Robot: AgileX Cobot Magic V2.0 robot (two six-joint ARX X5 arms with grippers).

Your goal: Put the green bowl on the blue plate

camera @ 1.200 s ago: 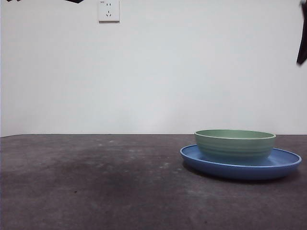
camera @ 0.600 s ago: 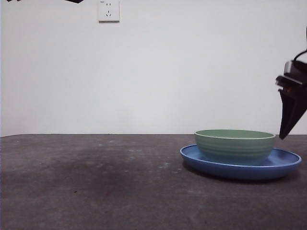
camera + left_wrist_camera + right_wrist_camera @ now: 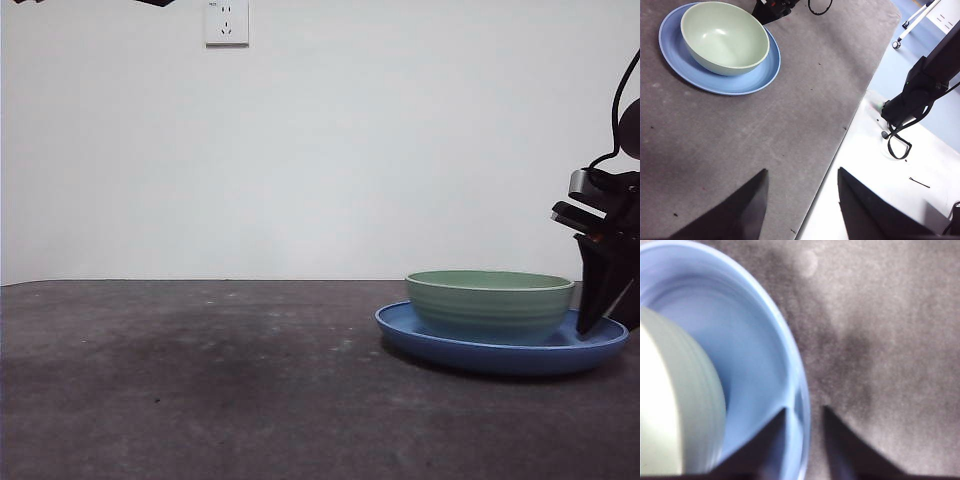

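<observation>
The pale green bowl stands upright inside the blue plate on the dark table, right of centre in the front view. My right gripper is down at the plate's right edge, closing, one jaw inside the plate's rim and one outside it. The bowl's wall is beside it, apart from the jaws. High above the table and far from the dishes, my left gripper is open with nothing in it.
The grey table mat ends at an edge, with a white surface and a black arm base beyond it. A wall socket is on the white back wall. A black arm tip shows at the top left corner.
My right gripper has come down from the upper right edge of the front view to the plate's right rim. Bowl and plate have not moved.
</observation>
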